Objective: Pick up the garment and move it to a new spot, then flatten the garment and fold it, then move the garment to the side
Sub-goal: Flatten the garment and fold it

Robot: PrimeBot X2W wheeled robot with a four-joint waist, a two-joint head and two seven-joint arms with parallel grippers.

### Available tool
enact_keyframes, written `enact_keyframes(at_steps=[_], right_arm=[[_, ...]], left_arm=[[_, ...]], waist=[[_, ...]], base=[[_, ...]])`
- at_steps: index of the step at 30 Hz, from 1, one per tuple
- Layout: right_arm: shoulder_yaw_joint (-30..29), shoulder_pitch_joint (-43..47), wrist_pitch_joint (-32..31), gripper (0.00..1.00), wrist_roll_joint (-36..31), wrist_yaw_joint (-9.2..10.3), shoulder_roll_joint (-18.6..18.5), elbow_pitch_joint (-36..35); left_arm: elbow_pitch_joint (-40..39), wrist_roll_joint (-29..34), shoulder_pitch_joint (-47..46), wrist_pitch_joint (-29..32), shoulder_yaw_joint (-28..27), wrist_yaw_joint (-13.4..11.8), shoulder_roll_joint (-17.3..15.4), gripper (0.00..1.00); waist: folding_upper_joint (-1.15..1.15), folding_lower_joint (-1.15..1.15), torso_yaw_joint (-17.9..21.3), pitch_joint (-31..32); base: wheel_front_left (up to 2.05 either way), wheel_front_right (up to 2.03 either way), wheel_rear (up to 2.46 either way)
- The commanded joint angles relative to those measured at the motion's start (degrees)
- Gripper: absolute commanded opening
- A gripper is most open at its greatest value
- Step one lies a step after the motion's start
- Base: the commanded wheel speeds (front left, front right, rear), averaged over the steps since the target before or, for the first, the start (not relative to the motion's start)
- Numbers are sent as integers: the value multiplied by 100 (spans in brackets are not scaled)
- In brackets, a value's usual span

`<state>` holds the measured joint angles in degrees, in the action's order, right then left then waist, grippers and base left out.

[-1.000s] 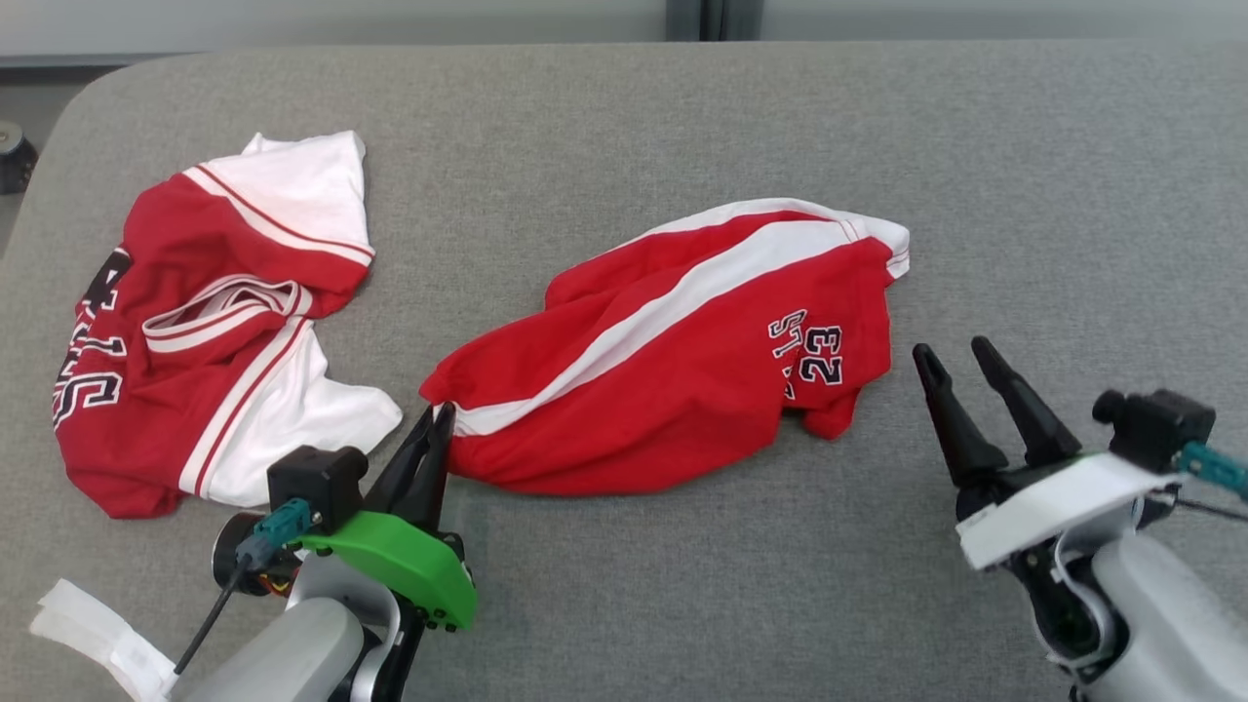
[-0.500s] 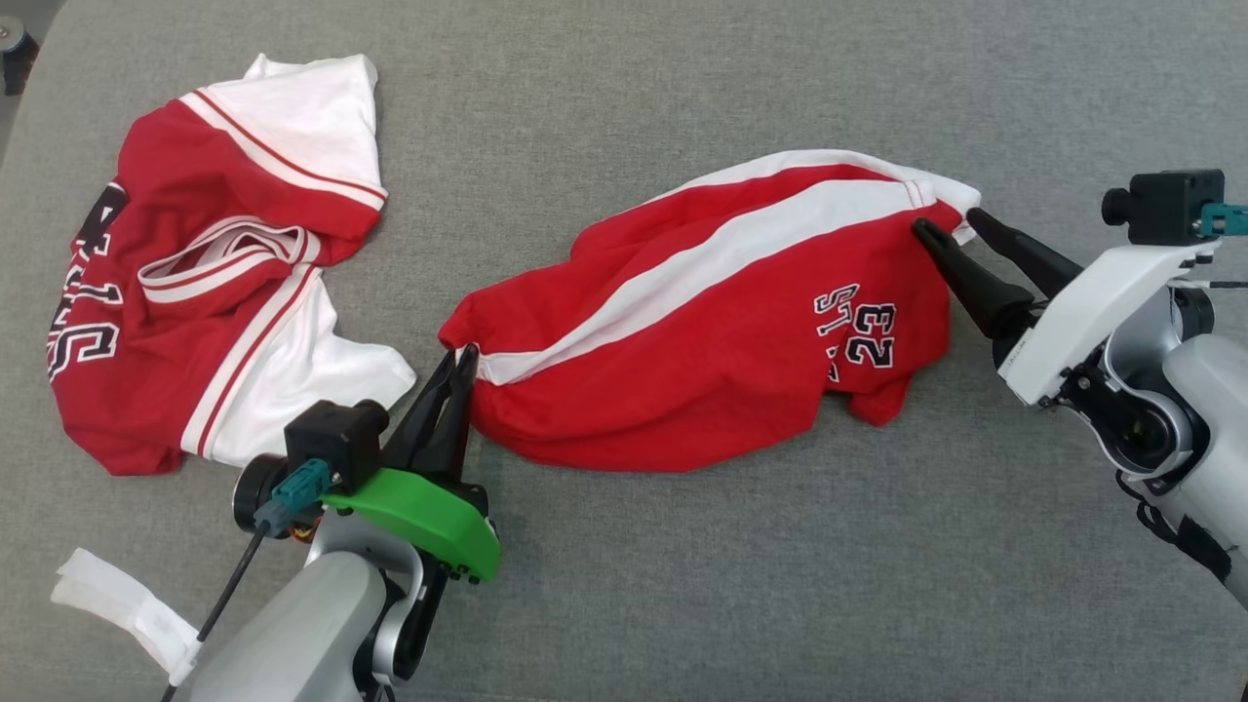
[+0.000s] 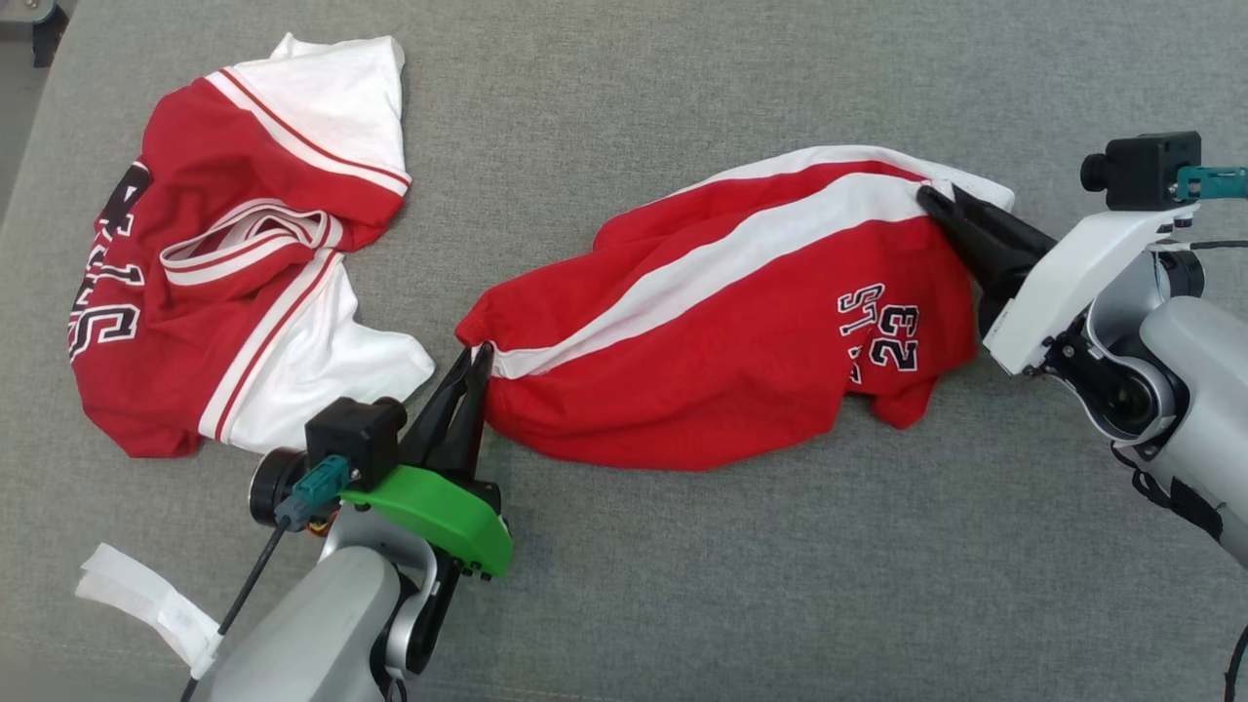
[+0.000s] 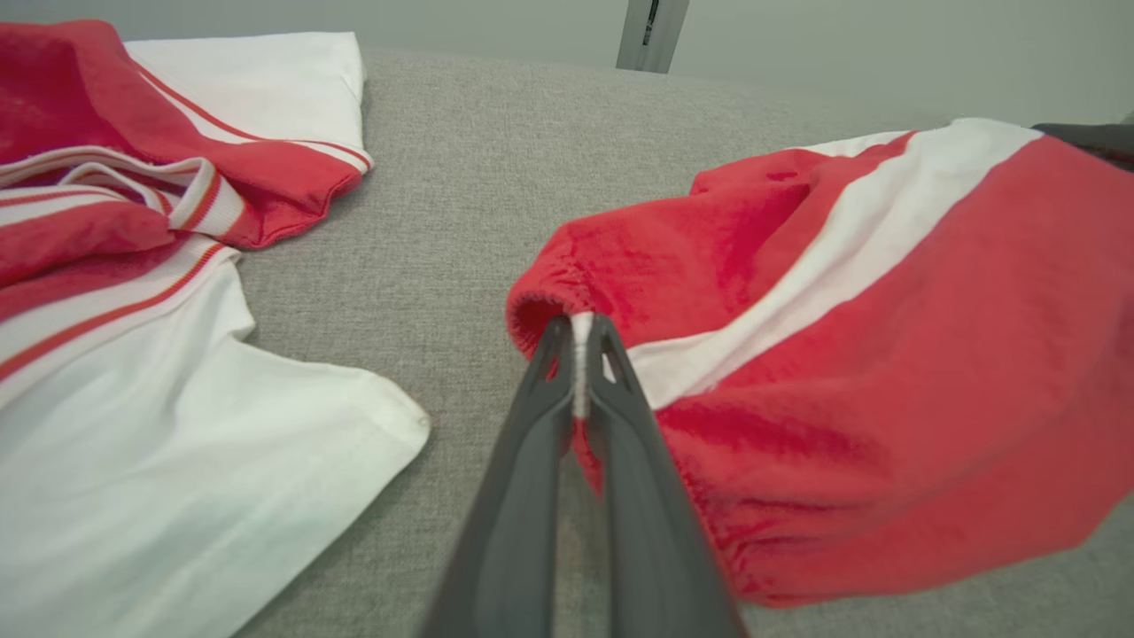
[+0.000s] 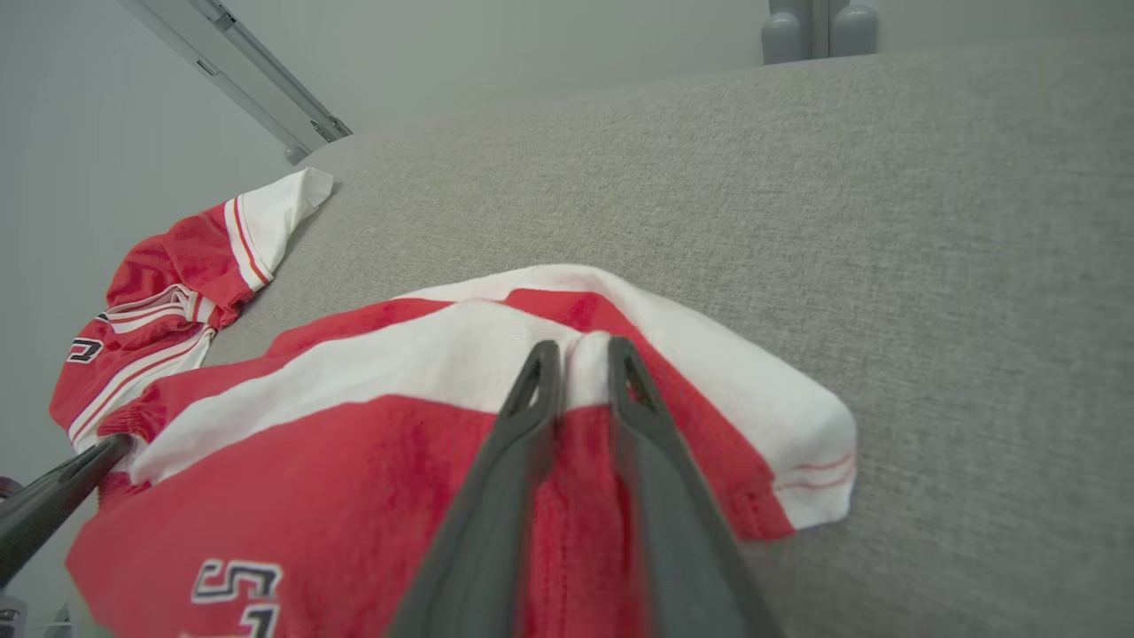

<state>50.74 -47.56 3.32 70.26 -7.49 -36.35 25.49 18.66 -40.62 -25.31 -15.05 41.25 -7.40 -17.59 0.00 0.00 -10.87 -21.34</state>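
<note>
Red shorts point(image 3: 721, 361) with a white side stripe and a "23" print lie crumpled across the middle of the grey cushion point(image 3: 682, 585). My left gripper point(image 3: 476, 353) is shut on their left end, pinching the gathered waistband point(image 4: 580, 332). At the shorts' far right corner my right gripper point(image 3: 941, 200) is closing on the white-striped leg hem point(image 5: 576, 354), with cloth between the fingers. The shorts point(image 5: 372, 443) stretch between the two grippers and still rest on the cushion. The left gripper's dark fingers point(image 5: 53, 496) also show at the edge of the right wrist view.
A red and white jersey point(image 3: 224, 263) lies bunched at the left, its white sleeve close to my left gripper. A white strap point(image 3: 136, 604) hangs by the left forearm. The cushion's rounded edge and a dark object point(image 3: 39, 19) are at the top left.
My right gripper came down from the lower right to the shorts' right hem and is closing on it. The left gripper has kept its hold. The head camera has shifted meanwhile.
</note>
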Motion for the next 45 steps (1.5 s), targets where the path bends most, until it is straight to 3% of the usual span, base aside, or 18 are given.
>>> enact_keyframes(at_steps=[1,9,17,23,30,33,37,45], right_arm=[[100,-74,45,0,76,0,-46,0],[398,-498,718,0,245,0,-333,-201],[146,-1573,1103,0,100,0,-805,-113],[-750,-2689,1189,0,-324,0,-879,265],[-3037,-3080,1187,0,-1392,0,-227,-66],[-3393,-2616,1188,0,-1696,0,51,-536],[-3522,-1790,1189,0,-1870,0,199,-1264],[-4313,976,1190,0,-2099,0,513,-2573]], left_arm=[[28,48,-31,-18,-48,21,-10,0],[-50,359,-422,-19,-176,127,-95,0],[-76,673,-2627,586,-144,734,-1,0],[792,947,-4921,852,-111,1176,528,0],[1922,1551,-6727,55,-151,1295,972,0],[1986,1680,-6680,-19,-163,1354,938,0],[1473,1738,-5786,-11,-337,1428,760,0],[-117,1766,-2783,-10,-792,1480,326,0]], waist=[[0,0,32,24],[0,0,389,54],[0,0,1161,-426],[0,0,1791,-932],[0,0,2325,-1319],[0,0,2399,-1376],[0,0,2346,-1413],[0,0,1994,-907]], base=[[0,0,0],[0,0,0],[0,0,0],[0,0,0],[0,0,0],[0,0,0],[0,0,0],[0,0,0]])
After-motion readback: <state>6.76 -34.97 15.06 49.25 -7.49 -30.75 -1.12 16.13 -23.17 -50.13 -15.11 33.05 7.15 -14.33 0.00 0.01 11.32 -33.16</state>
